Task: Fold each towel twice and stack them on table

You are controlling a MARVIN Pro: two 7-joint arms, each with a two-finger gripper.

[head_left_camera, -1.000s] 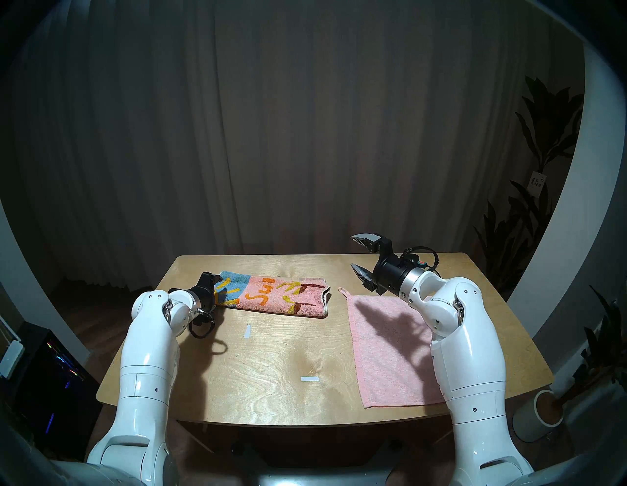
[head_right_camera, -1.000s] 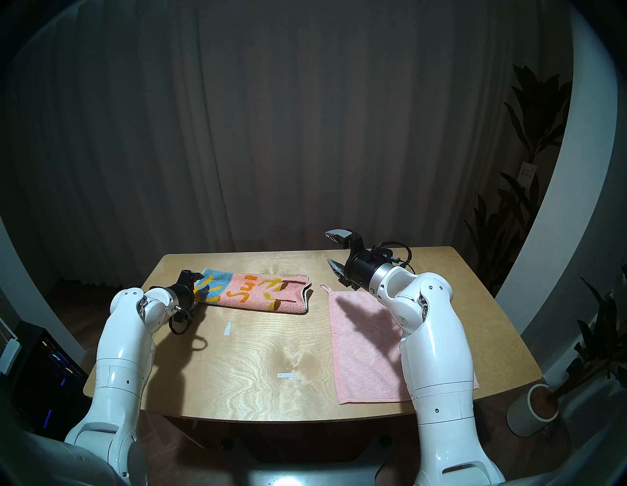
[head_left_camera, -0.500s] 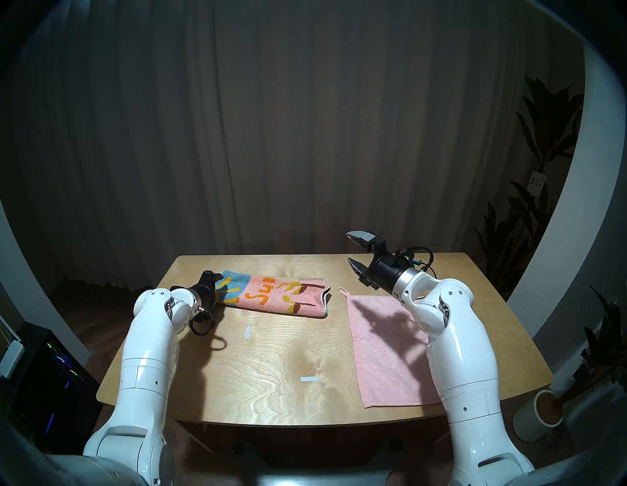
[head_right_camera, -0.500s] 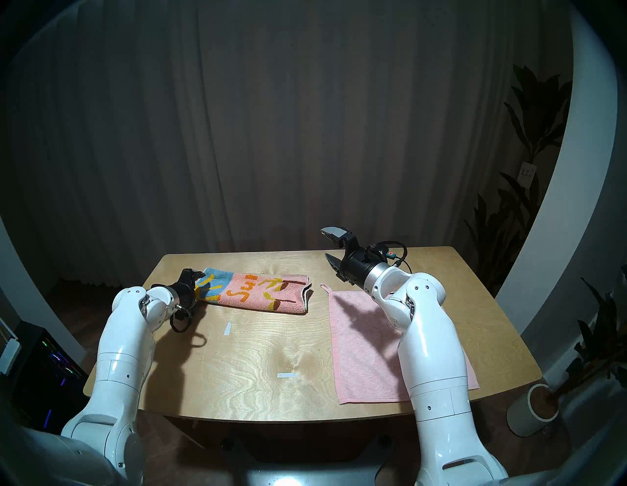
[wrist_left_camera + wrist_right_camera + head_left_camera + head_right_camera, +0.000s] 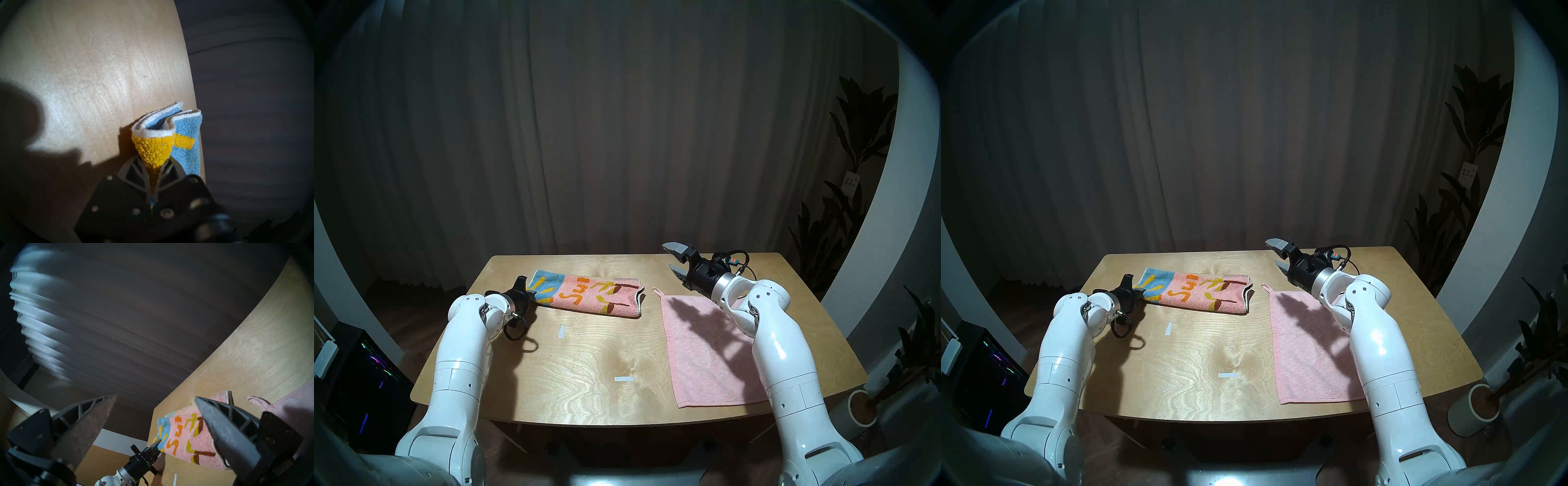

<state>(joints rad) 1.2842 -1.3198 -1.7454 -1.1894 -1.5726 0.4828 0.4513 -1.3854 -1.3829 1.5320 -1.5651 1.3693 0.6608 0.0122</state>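
The left gripper point(image 5: 153, 176) is clamped on the near-left corner of the sunflower towel point(image 5: 592, 294), the yellow and blue terry bunched between its fingers point(image 5: 171, 168). That towel lies folded into a long strip at the far left of the table point(image 5: 578, 370). The right gripper point(image 5: 674, 259) hangs in the air above the far right of the table with its jaws spread wide, holding nothing. Just beneath it the plain pink towel point(image 5: 707, 353) lies flat and unfolded, its corner loop point(image 5: 657, 290) pointing toward the sunflower towel, with a strip of bare wood between the two
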